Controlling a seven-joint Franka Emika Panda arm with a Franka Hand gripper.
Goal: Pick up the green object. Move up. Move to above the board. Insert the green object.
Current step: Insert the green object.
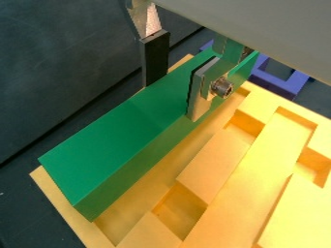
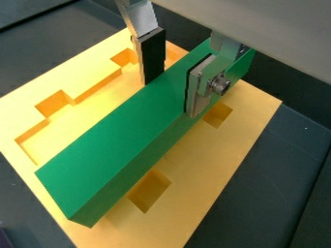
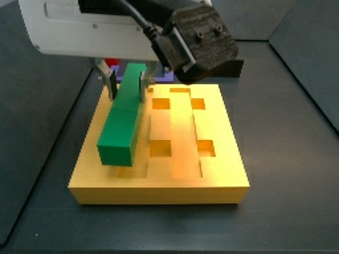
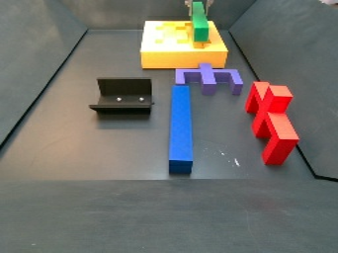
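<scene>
My gripper (image 1: 179,82) is shut on the green object (image 1: 123,140), a long green bar, near its middle. In both wrist views its silver fingers clamp the bar's two long sides (image 2: 177,82). The bar (image 2: 116,160) lies lengthwise over the board (image 2: 246,165), the yellow slab with square holes. In a side view the bar (image 3: 122,119) runs along the board's (image 3: 172,169) left side, just above it or resting on it; I cannot tell which. The other side view shows the bar (image 4: 199,25) over the board (image 4: 165,49) at the far end of the floor.
On the dark floor in front of the board lie a purple piece (image 4: 208,76), a long blue bar (image 4: 180,124), one red stepped block (image 4: 271,119) at the right and the black fixture (image 4: 122,96) at the left. Dark walls enclose the floor.
</scene>
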